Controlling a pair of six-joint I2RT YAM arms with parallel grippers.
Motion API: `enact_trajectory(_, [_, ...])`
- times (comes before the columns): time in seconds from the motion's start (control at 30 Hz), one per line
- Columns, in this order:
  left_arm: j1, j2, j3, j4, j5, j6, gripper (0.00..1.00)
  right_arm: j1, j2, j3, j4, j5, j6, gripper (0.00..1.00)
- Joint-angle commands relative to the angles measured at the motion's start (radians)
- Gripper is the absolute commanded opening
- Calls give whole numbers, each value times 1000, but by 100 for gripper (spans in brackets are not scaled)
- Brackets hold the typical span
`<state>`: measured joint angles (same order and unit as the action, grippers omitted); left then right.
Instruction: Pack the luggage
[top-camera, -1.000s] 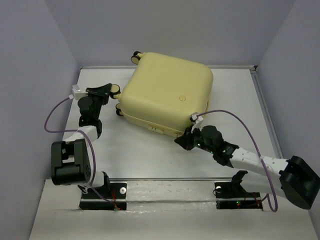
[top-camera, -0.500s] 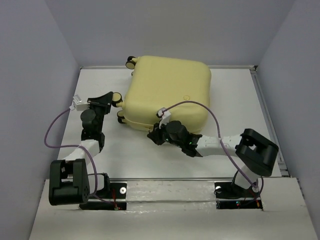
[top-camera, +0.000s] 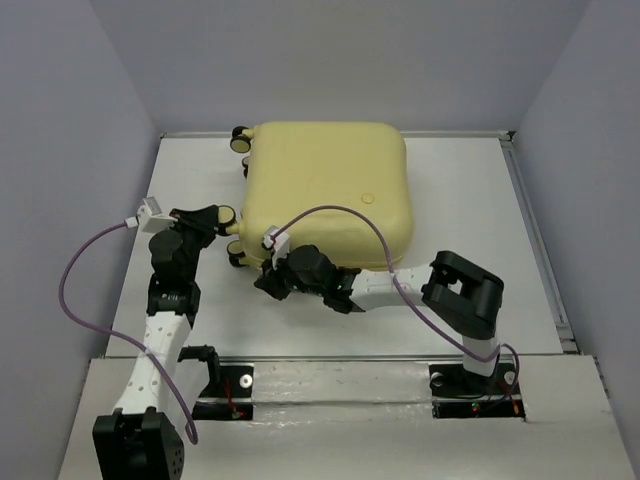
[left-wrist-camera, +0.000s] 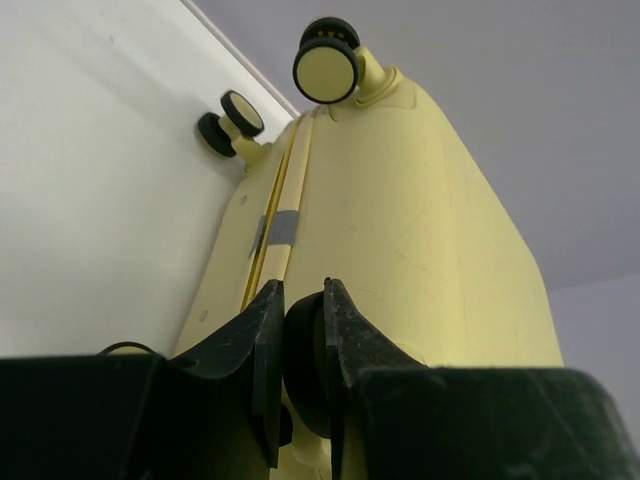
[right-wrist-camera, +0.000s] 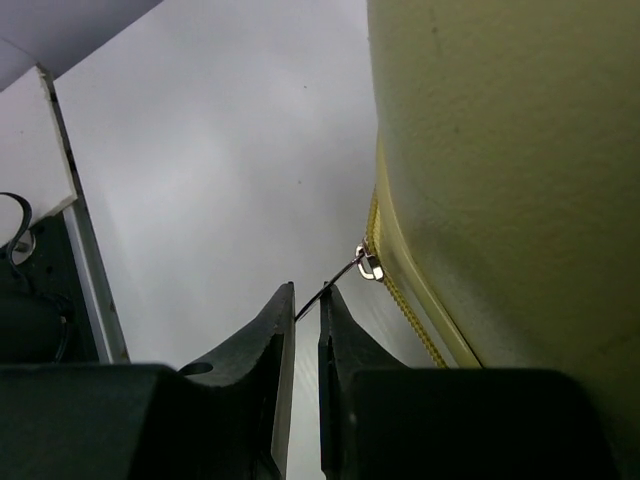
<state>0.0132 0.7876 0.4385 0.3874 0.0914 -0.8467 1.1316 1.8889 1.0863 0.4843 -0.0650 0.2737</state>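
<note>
Luggage (top-camera: 325, 190) lies closed and flat on the white table (top-camera: 470, 220), toward the far side, with its wheels pointing left. At its near left corner, the left gripper (left-wrist-camera: 303, 300) clamps a black wheel (left-wrist-camera: 305, 365) between its fingers. Along the near edge, the right gripper (right-wrist-camera: 305, 300) is pressed almost together, pinching the thin metal zipper pull (right-wrist-camera: 345, 272) beside the yellow zipper (right-wrist-camera: 403, 300).

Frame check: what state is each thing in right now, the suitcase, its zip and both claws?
Pale yellow hard-shell suitcase: shut, lying flat on the white table.
Metal zipper pull: pinched, taut, standing out from the seam.
Left claw: shut on a black caster wheel of the suitcase.
Right claw: shut on the zipper pull.
</note>
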Motion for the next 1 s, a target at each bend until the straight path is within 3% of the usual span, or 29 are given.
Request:
enact_trajectory(0.0, [-79,-123,23,-126,335,113,6,77,131,83,69,-339,134,7])
enact_trajectory(0.1, [-82,-166,25,-171,355,136,6,88,46,38,27,-271,119,8])
enact_trajectory(0.13, [-84,-169,28,-201,357,158,6,88,-5,-59,40,-209,119,29])
enact_trajectory(0.2, [-84,-168,31,-222,367,179,6,88,-177,-199,4,-75,127,58])
enact_trajectory(0.23, [-84,-163,22,-225,372,189,6,77,-235,-239,-66,-41,131,77])
enact_trajectory(0.3, [-85,-159,9,-223,383,193,6,66,-388,-310,-151,66,150,81])
enact_trajectory(0.37, [-90,-163,-13,-208,383,189,6,54,-488,-434,-228,144,195,75])
enact_trajectory(0.43, [-96,-169,-26,-194,386,184,6,2,-632,-523,-281,220,278,57])
enact_trajectory(0.47, [-101,-172,-30,-191,386,182,6,-21,-680,-601,-298,241,306,33])
enact_trajectory(0.53, [-120,-179,-52,-176,386,175,6,-115,-811,-684,-361,283,366,8])
enact_trajectory(0.73, [-234,-162,-104,-90,380,135,6,-335,-1010,-677,-588,455,365,7])
enact_trajectory(0.97, [-433,-172,-126,-47,329,158,6,-716,-920,-571,-480,294,222,7])
